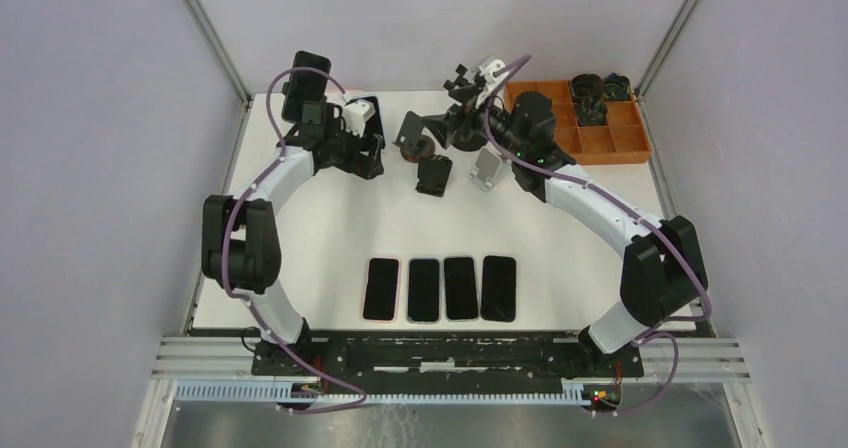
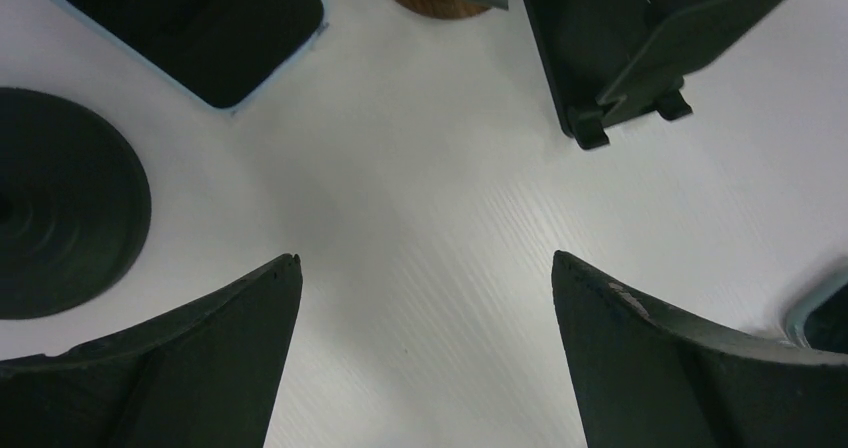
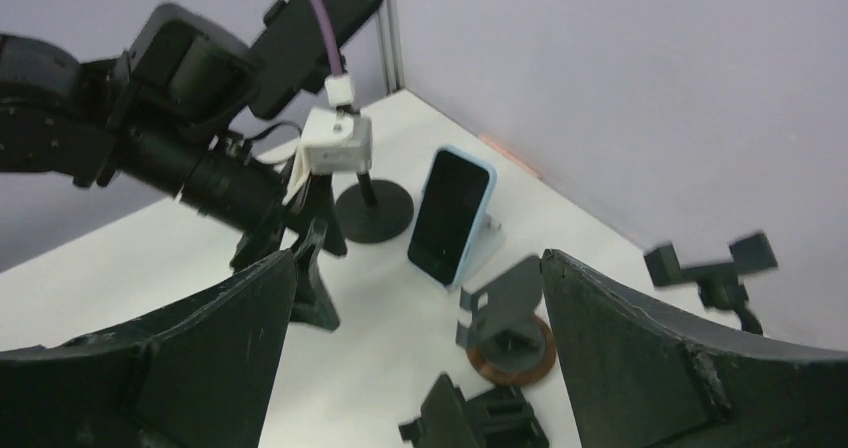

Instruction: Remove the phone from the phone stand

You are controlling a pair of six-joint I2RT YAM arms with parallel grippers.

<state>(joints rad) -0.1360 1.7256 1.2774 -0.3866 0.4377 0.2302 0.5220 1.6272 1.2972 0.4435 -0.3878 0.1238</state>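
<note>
A blue-cased phone [image 3: 450, 216] leans on a small white stand [image 3: 487, 230] at the back of the table; in the top view this blue-cased phone [image 1: 371, 118] is right behind my left wrist. A second dark phone [image 1: 305, 86] is clamped high on a tall stand with a round black base [image 3: 373, 213]. My left gripper [image 1: 367, 158] hangs open over bare table, just right of the base [image 2: 60, 203] and below the blue-cased phone [image 2: 200, 18]. My right gripper [image 1: 440, 130] is open and empty, facing both phones from the right.
A grey stand on a wooden disc [image 3: 510, 330], a black stand [image 1: 433, 175] and a light stand [image 1: 487, 168] sit mid-table. Several phones [image 1: 441, 288] lie in a row near the front. An orange tray [image 1: 590, 118] is at the back right, with a black clamp [image 3: 715, 266] nearby.
</note>
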